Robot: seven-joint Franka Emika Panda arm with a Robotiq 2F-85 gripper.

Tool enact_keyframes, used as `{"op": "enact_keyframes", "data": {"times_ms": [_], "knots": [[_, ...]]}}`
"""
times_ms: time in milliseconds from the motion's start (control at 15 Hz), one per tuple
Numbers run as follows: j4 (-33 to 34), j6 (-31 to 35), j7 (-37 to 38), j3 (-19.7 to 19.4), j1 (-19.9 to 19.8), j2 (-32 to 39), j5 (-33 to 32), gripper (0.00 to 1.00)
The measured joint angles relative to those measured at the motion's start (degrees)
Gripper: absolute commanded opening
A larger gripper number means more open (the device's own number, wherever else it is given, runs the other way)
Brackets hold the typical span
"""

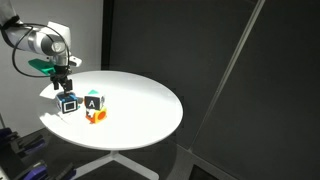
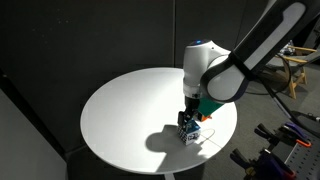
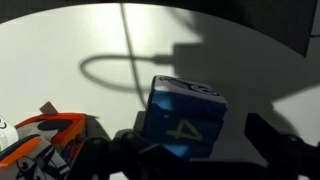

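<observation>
A blue cube [image 3: 185,118] with a yellow "4" on its top stands on the round white table [image 1: 140,100]. It also shows in both exterior views [image 1: 69,102] [image 2: 188,131]. My gripper [image 3: 195,150] is open and is still above it. The left finger is above the cube and the right finger stands apart from it. The gripper hangs just over the cube in both exterior views [image 1: 66,87] [image 2: 190,113]. A dark cube with a white "A" [image 1: 93,101] stands beside the blue one.
An orange and white block [image 1: 97,116] lies by the cubes, near the table's edge, and also shows in the wrist view [image 3: 45,135]. A cable's shadow crosses the tabletop [image 3: 110,70]. Dark walls stand on some sides of the table [image 1: 250,60].
</observation>
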Motion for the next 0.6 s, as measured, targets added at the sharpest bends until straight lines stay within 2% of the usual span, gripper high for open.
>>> {"op": "enact_keyframes", "data": {"times_ms": [600], "knots": [[1.2,0.0,0.6,-1.6,1.1,2.2,-2.0,1.0]]}}
